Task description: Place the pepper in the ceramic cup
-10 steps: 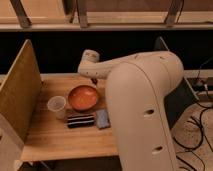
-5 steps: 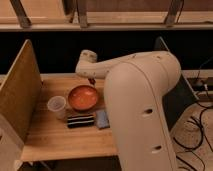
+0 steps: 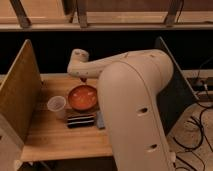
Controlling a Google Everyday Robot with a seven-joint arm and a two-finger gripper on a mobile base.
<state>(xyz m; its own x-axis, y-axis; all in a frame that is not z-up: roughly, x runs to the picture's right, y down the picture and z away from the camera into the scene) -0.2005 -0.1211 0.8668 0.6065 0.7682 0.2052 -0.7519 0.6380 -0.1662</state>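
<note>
The pincer (image 3: 83, 77) is seen hanging at the end of the white arm, above the far rim of the orange bowl (image 3: 83, 97). Compared with half a second ago it has been carried a little toward the side where the ceramic cup (image 3: 56, 105) stands, with its height hardly altered. A small dark red shape, taken to be the pepper (image 3: 84, 80), is seen right at the pincer's tip, clear of the bench (image 3: 55, 140). It is thus judged to be carried, with the pincer clenched on it. The cup is found below the pincer, nearer the camera and off to the side of the tall wooden panel (image 3: 17, 90), just beside the bowl and well short of being under the pincer. A dark striped packet (image 3: 81, 120) and a bluish-grey item (image 3: 100, 120) lie further toward the camera, beyond the bowl's near rim. The small shift is read as the start of the transfer. The pepper has not yet been brought over the cup, so a further sideways and forward carry is called for before any lowering. Since the bowl lies directly beneath, an early release would probably drop the pepper into the wrong vessel.
</note>
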